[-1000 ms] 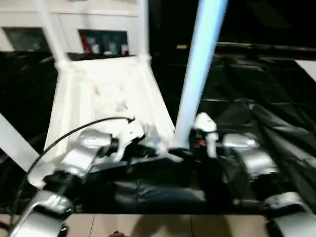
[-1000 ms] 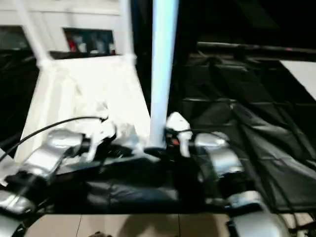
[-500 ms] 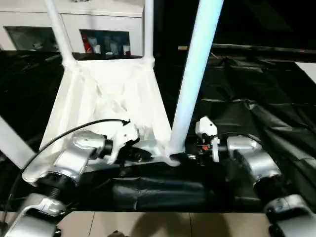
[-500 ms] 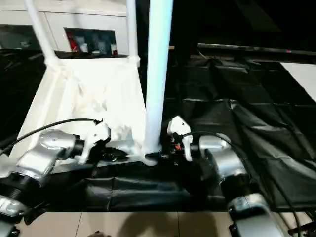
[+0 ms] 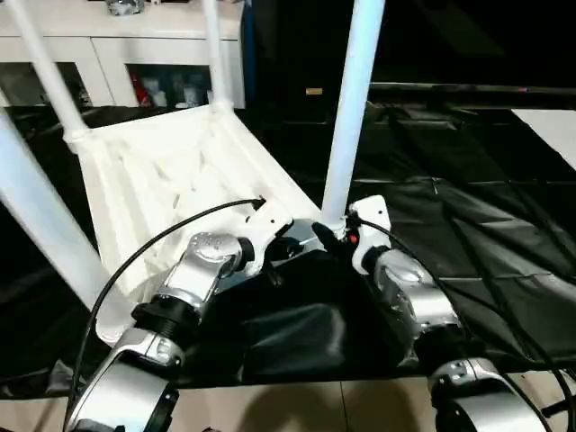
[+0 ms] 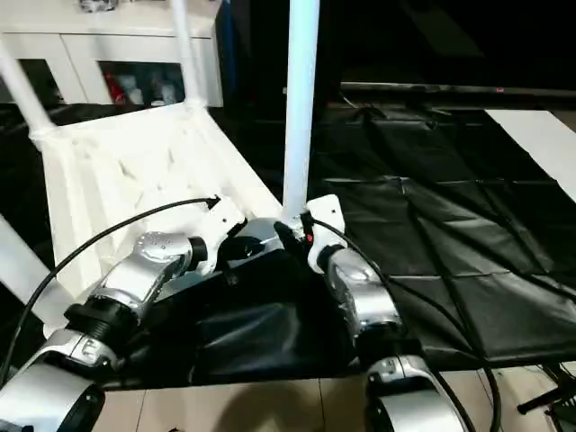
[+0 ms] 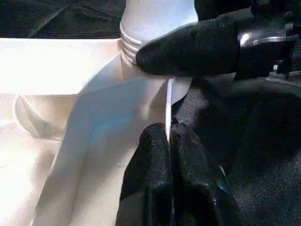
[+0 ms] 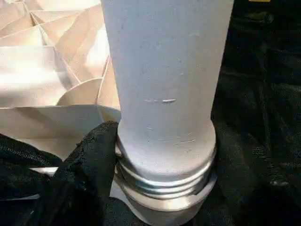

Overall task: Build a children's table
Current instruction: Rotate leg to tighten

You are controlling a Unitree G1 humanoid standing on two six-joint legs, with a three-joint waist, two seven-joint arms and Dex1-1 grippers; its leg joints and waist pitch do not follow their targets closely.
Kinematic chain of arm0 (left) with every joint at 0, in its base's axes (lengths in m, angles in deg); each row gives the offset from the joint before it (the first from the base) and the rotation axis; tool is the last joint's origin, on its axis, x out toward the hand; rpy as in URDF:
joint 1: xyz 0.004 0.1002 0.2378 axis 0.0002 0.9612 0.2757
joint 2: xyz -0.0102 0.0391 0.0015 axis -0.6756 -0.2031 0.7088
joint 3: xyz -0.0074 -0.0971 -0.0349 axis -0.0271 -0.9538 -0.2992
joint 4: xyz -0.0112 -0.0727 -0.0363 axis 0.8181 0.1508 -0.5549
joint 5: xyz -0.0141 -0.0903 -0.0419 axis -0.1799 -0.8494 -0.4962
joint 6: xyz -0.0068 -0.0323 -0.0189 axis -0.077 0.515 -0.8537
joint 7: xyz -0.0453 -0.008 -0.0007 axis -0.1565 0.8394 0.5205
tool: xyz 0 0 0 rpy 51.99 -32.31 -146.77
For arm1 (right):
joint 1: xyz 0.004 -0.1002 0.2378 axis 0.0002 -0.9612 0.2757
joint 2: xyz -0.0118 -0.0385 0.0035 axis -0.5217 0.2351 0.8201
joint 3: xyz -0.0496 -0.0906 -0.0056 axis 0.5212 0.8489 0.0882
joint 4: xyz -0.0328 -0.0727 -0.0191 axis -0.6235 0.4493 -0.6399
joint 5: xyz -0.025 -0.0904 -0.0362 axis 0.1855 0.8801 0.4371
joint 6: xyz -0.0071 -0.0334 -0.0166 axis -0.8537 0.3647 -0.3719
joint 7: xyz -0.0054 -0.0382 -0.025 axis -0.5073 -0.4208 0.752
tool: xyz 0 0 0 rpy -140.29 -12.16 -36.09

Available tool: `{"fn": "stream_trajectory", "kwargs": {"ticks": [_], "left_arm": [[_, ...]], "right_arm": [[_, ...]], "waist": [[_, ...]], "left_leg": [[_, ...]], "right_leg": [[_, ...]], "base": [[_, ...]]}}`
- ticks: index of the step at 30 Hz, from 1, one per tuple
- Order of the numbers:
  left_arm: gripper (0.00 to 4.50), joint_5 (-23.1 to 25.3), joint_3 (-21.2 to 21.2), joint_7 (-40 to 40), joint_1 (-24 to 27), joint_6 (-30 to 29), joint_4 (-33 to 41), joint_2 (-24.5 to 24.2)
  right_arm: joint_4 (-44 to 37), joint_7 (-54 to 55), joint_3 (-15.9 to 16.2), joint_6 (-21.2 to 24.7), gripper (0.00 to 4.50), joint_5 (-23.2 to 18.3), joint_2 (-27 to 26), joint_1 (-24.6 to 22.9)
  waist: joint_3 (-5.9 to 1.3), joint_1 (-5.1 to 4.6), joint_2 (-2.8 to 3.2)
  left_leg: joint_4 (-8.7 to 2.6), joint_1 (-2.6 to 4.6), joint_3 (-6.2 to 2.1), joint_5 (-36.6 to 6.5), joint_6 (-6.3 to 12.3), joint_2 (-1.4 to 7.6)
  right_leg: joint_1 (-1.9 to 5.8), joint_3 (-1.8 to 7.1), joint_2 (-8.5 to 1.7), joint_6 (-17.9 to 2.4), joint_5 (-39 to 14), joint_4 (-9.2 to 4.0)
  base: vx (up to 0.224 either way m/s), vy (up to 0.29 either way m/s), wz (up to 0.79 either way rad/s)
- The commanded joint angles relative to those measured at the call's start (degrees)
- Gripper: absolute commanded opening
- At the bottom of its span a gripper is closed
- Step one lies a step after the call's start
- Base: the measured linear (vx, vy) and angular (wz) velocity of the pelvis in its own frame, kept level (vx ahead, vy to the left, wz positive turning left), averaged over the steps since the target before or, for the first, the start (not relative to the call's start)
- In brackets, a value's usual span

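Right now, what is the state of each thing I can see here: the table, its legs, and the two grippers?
children's table: upside down on the black sheet, ribbed underside up.
near leg: upright in its corner socket, thread rings showing at its base.
other legs: standing in their corners.
left gripper: shut on the table's thin rim.
right gripper: fingers around the near leg's base.
cabinet: doors closed.
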Motion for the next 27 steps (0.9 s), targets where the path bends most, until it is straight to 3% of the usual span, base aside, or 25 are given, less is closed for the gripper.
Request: {"fn": "stream_trajectory", "kwargs": {"ticks": [1,6,11,16,20,24,27], "left_arm": [[0.0,-2.8,2.0,-4.7,-0.2,2.6,2.7,2.7],[0.0,-4.0,3.0,-12.0,2.0,3.3,5.6,-1.4],[0.0,-5.3,4.5,-22.8,5.2,2.1,10.4,-7.6],[0.0,-6.9,5.7,-31.9,7.8,0.2,14.8,-13.8],[0.0,-7.1,5.4,-33.2,8.2,0.3,15.4,-15.1],[0.0,-7.5,5.1,-33.6,8.2,0.3,15.7,-15.7],[0.0,-7.8,5.0,-33.2,8.2,0.2,16.0,-15.6]], "right_arm": [[-0.3,-8.2,5.0,-0.7,3.59,-0.2,-2.1,0.7],[-1.7,-17.4,6.4,-1.9,3.86,-0.1,3.4,0.2],[-3.4,-29.8,7.5,-4.7,3.86,-0.2,11.0,0.1],[-5.2,-40.9,8.3,-5.7,3.86,-1.8,16.4,0.2],[-5.1,-44.1,8.8,-5.2,3.86,-2.4,17.6,0.5],[-5.4,-46.2,8.7,-4.6,3.48,-3.5,17.0,0.6],[-6.0,-46.8,8.8,-4.0,3.24,-4.2,16.4,0.1]], "waist": [[-3.38,0.1,-0.28],[-3.59,0.31,-0.54],[-3.76,1.19,-0.17],[-3.62,1.7,-0.08],[-3.36,2.03,-0.18],[-3.45,2.28,-0.26],[-3.58,2.28,-0.27]], "left_leg": [[-4.15,0.38,-0.56,-17.7,0.92,0.93],[-3.82,0.04,-0.27,-14.4,2.77,1.02],[-3.69,0.34,-0.05,-12.4,3.63,1.44],[-3.83,0.41,-0.05,-13.9,2.91,1.67],[-3.93,0.6,-0.02,-15.4,2.18,1.66],[-3.94,0.53,-0.07,-15.1,1.69,1.58],[-3.85,0.47,-0.05,-13.9,1.86,1.55]], "right_leg": [[2.23,1.99,-3.78,-8.7,-21.9,-5.37],[2.75,2.07,-3.9,-11.2,-15.6,-4.72],[2.76,2.08,-3.74,-13.4,-10.4,-3.94],[2.87,1.91,-3.64,-13.6,-12.0,-3.85],[2.46,2.04,-3.69,-12.7,-15.3,-4.18],[2.5,2.1,-3.7,-12.0,-16.1,-4.19],[2.59,2.05,-3.6,-12.6,-13.6,-3.93]], "base": [[0.0,0.0,0.0],[0.0,0.0,0.0],[0.0,0.0,0.0],[0.0,0.0,0.0],[0.0,0.0,0.0],[0.0,0.0,0.0],[0.0,0.0,0.0]]}}
